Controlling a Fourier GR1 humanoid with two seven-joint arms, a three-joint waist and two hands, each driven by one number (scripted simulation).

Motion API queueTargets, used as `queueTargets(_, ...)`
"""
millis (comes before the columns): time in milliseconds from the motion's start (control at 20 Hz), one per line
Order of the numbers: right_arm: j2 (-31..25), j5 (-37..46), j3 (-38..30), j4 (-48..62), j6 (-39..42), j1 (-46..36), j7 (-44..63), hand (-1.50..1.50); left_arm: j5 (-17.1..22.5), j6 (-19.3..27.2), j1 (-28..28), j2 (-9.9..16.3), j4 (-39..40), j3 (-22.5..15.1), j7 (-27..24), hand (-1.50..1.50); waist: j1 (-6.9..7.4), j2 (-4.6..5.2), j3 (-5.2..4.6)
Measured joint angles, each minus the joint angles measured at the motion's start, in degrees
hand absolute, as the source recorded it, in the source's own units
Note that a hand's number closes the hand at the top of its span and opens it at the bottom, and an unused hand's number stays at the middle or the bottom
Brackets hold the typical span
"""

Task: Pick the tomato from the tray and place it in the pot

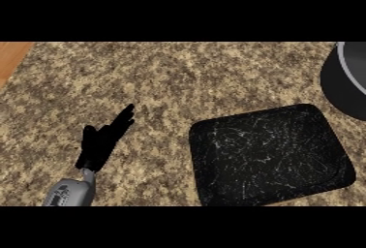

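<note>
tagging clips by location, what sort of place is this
Most likely a kitchen counter: a speckled granite-look worktop, a black tray lying on it, and part of a dark pot at the right edge. The left robot hand rests open beside the tray.

I am in a kitchen: a speckled granite counter (178, 77) stretches below me, carrying a black tray (268, 155) and a dark pot (346, 82) at its right edge.
</note>
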Motion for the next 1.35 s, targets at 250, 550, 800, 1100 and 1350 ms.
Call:
queueTargets(250,2.91,1.29,0.54,5.56,5.34,-3.13,4.13,-1.5,-0.29,0.48,-0.21,-0.85,-0.07,-0.19,0.15,0.0,0.0,0.12,0.09)
queueTargets(550,5.86,-6.03,-7.59,5.28,-1.75,-4.27,-0.75,-1.5,0.19,-0.09,0.36,-0.17,-0.61,0.43,0.99,0.0,-0.78,0.02,0.16)
queueTargets(800,5.88,-15.21,-17.57,3.89,-8.96,-5.54,-5.11,-1.5,0.34,0.02,0.86,0.08,-0.88,0.96,0.98,0.0,-1.41,-0.1,0.2)
queueTargets(1100,2.45,-23.15,-27.02,3.72,-16.88,-5.56,-8.27,-1.5,0.25,-0.13,1.13,-0.01,-0.59,1.16,-0.01,0.0,-1.79,-0.11,0.13)
queueTargets(1350,-1.83,-29.18,-33.88,3.65,-16.72,-2.31,-14.16,-1.5,0.6,-0.52,1.79,0.37,-0.91,1.74,-0.16,0.0,-2.32,-0.31,0.11)
